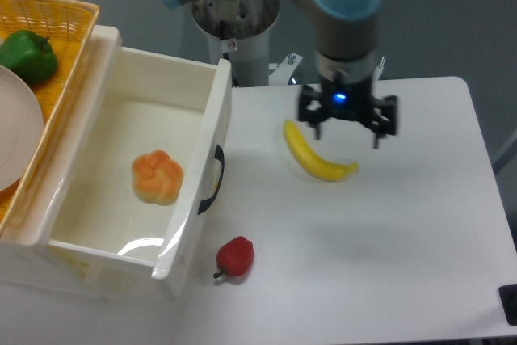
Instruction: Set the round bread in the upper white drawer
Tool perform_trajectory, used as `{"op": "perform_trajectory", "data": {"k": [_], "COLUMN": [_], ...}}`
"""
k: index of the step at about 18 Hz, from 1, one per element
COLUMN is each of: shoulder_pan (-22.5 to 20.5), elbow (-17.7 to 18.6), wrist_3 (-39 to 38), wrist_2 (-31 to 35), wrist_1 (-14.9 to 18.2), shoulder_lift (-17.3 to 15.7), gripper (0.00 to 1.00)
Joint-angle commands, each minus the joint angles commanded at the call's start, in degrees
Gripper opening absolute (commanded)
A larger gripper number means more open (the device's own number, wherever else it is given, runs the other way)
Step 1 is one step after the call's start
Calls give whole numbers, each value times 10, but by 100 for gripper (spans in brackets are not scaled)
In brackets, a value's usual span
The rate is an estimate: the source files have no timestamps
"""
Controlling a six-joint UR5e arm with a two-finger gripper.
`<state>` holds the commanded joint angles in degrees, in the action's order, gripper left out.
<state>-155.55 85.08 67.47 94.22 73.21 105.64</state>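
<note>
The round bread (157, 177) is an orange-golden knotted bun lying inside the upper white drawer (202, 127), near its middle. The drawer is pulled open and has a black handle (215, 180) on its front panel. My gripper (347, 131) hangs above the table to the right of the drawer, over the far end of a yellow banana. Its fingers (377, 136) stand apart and hold nothing.
A yellow banana (317, 157) lies on the white table (388, 240) below the gripper. A red pepper (235, 257) lies by the drawer's front corner. A yellow wicker basket (48, 22) at the left holds a green pepper (27, 56) and a white plate (16, 131).
</note>
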Motion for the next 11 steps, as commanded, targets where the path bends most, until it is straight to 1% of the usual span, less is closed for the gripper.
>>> {"op": "perform_trajectory", "data": {"k": [1,3,4,7,9,11], "shoulder_pan": [-14,-34,-41,-41,-42,-42], "elbow": [0,1,2,9,12,12], "wrist_3": [25,69,89,137,148,149], "wrist_2": [-1,-3,-4,-4,-4,-4], "wrist_1": [-2,-18,-34,-89,-112,-116], "shoulder_lift": [10,36,54,109,131,137], "gripper": [100,100,100,100,100,100]}}
